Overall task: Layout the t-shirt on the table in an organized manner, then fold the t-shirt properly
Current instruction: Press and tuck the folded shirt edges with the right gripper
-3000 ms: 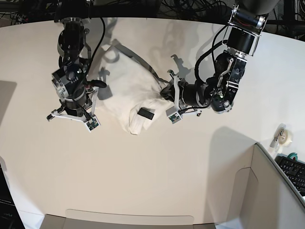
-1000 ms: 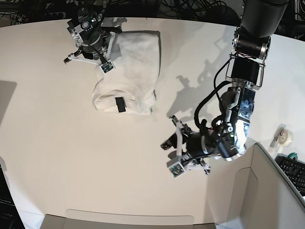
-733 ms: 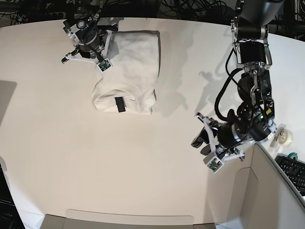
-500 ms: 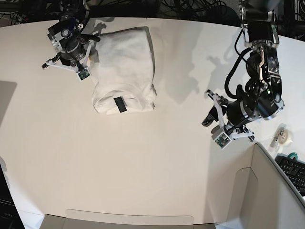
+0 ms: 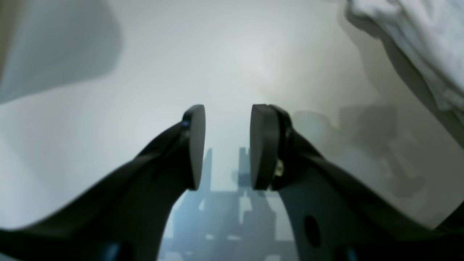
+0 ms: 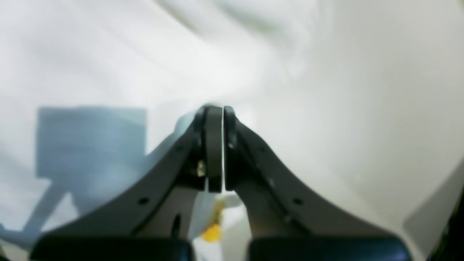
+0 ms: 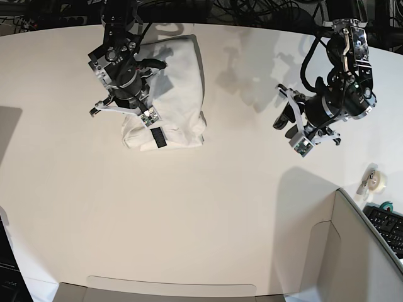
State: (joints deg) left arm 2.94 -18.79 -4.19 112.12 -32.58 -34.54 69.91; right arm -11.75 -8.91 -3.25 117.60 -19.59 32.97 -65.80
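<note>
Presently the folded white cloth t-shirt lies a little left of the centre of the matte white table. Right gripper, jaws pressed together, hovers over it; left gripper, jaws spread, holds nothing. Risk: closed tips could drag and undo folds.

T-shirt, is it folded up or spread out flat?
Folded: the white cloth t-shirt lies as one compact bundle with doubled edges on the white table.
</note>
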